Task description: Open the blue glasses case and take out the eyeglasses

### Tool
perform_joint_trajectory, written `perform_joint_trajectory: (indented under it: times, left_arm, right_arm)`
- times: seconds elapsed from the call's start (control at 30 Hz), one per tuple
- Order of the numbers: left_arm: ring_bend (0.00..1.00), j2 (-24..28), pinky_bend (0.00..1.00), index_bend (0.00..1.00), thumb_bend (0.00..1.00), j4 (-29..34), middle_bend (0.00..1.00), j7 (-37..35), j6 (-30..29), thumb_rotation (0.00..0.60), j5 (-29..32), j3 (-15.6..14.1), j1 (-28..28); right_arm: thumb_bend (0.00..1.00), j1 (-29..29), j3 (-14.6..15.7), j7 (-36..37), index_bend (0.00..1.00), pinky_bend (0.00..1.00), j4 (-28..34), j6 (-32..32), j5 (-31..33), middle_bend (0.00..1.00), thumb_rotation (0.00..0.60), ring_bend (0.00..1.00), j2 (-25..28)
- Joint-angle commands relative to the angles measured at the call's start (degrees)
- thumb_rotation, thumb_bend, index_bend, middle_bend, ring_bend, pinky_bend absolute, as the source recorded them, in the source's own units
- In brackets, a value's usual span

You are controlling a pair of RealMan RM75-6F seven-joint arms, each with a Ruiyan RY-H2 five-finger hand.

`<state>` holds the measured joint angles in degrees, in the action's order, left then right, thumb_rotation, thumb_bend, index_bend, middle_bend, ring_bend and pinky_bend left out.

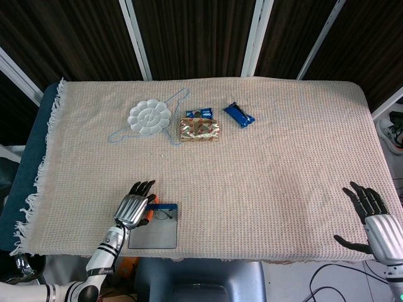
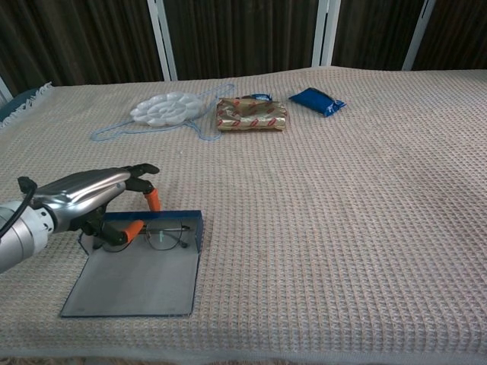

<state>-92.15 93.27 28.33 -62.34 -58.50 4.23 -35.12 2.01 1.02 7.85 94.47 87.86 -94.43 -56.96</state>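
Note:
The blue glasses case (image 2: 133, 281) lies open near the table's front left edge, its flat lid spread toward me. The eyeglasses (image 2: 166, 237) rest in the case's far tray, also seen from the head view as eyeglasses (image 1: 165, 214) in the case (image 1: 154, 234). My left hand (image 2: 87, 199) hovers over the case's left end, palm down. Its orange-tipped fingers (image 2: 152, 199) are spread, one tip by the left lens; I see no grip on the frame. In the head view the left hand (image 1: 133, 208) covers that end. My right hand (image 1: 373, 217) lies open at the front right edge, far from the case.
At the back left stand a white paint palette (image 2: 169, 107) and a thin blue hanger (image 2: 114, 131). A gold wrapped packet (image 2: 252, 114) and a blue snack pack (image 2: 316, 101) lie beyond the middle. The fringed cloth (image 1: 283, 163) covers all but the table's left end.

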Motion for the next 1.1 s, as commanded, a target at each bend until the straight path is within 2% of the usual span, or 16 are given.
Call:
perform_joint_trajectory:
  times: [0.03,0.67,0.97,1.1]
  left_arm:
    - [0.00,-0.1,0.00,0.40,0.47,-0.1,0.00,-0.1,0.1,0.600,0.1,0.1,0.0]
    - [0.00,-0.4,0.00,0.47,0.47,-0.3,0.00,-0.9,-0.8,0.600,-0.5,1.7,0.1]
    - [0.00,-2.0,0.00,0.48,0.47,-2.4,0.00,-5.3,-4.6,0.600,-3.5,4.6,0.9]
    - [0.00,-4.4,0.00,0.48,0.47,-6.2,0.00,-10.8,-7.7,0.600,-6.1,6.8,1.6]
  right_arm:
    - [0.18,0.0,0.0,0.0,0.00,0.00,0.0,0.0,0.1,0.00,0.600,0.00,0.0]
    - [0.18,0.0,0.0,0.2,0.00,0.00,-0.1,0.1,-0.1,0.00,0.600,0.00,0.1]
    - [0.18,-0.1,0.0,0.4,0.00,0.00,-0.1,0.2,-0.2,0.00,0.600,0.00,0.1]
    - [0.18,-0.1,0.0,0.5,0.00,0.00,-0.2,0.3,-0.2,0.00,0.600,0.00,0.1]
